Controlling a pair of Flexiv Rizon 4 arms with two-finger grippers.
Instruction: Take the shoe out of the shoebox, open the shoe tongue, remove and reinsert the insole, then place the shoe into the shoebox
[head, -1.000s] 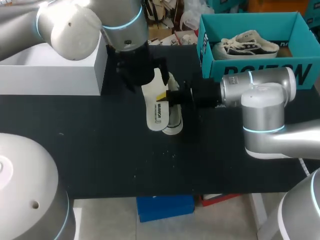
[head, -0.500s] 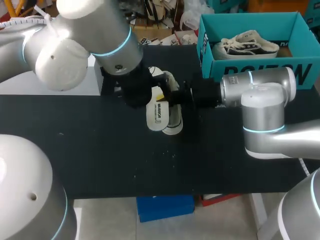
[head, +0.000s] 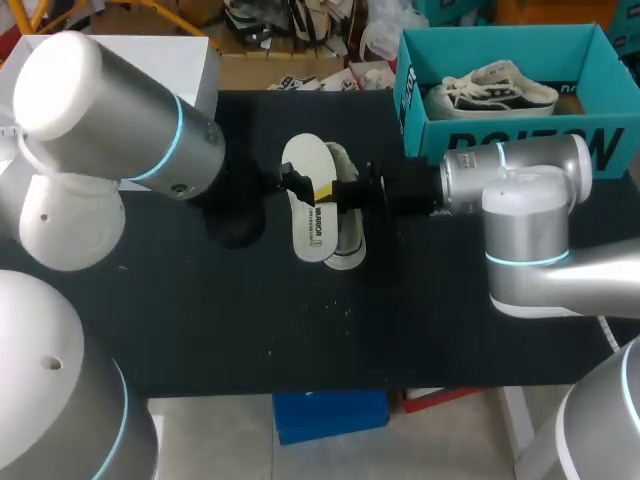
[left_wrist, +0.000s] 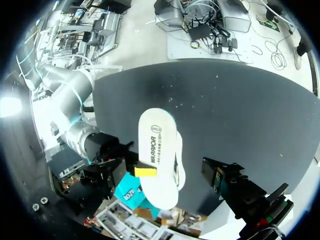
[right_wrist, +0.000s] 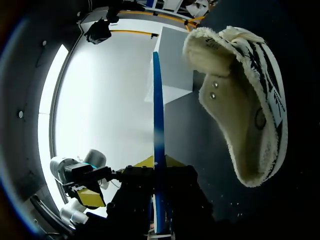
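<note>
The white insole (head: 306, 200) is held edge-up over the black table by my right gripper (head: 322, 192), which is shut on its side. Below it and to its right, the cream canvas shoe (head: 347, 240) lies on the table. In the right wrist view the insole (right_wrist: 158, 130) shows edge-on as a thin blue strip between the fingers of my right gripper (right_wrist: 158, 200), with the shoe (right_wrist: 240, 100) beside it. In the left wrist view the insole (left_wrist: 157, 150) is seen flat-on, ahead of one dark finger (left_wrist: 220, 176). My left gripper (head: 236, 224) is to the insole's left, open and holding nothing.
A teal shoebox (head: 500, 140) at the back right holds a second shoe (head: 495, 88). A white box (head: 195, 50) stands at the back left, mostly hidden behind my left arm. The front of the black table (head: 300, 330) is bare.
My left arm has drawn back from the insole to the left and toward the front. The right gripper has kept still with the insole in it.
</note>
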